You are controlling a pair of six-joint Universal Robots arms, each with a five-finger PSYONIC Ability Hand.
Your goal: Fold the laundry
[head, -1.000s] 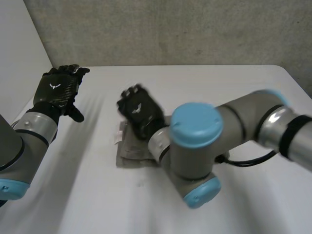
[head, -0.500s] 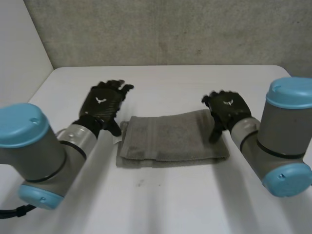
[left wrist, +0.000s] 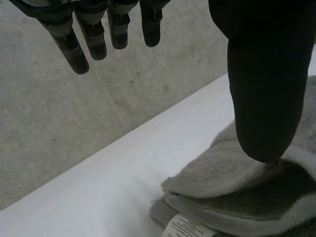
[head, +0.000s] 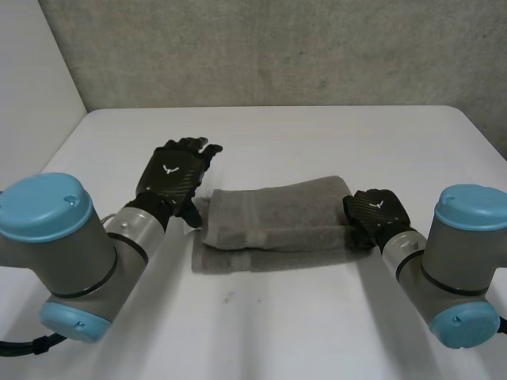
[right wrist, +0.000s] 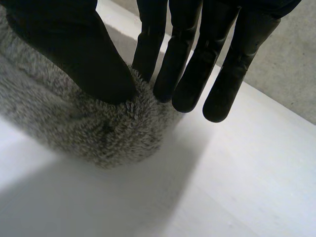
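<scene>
Lying mid-way across the white table (head: pixel 317 317), the folded grey terry towel (head: pixel 273 214) has a hand near each end: its right end is pinched between thumb and fingers of the right hand (head: pixel 376 212); the left hand (head: pixel 170 178) is held wide, fingers straight (thumb tip in the air near the left end).

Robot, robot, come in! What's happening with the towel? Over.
Left hand open, thumb in the air near one end of the towel. Right hand pinching the other end. Nothing blocking. Over.

Black left robot hand (head: pixel 173 178), white emblem (head: pixel 169 168)
</scene>
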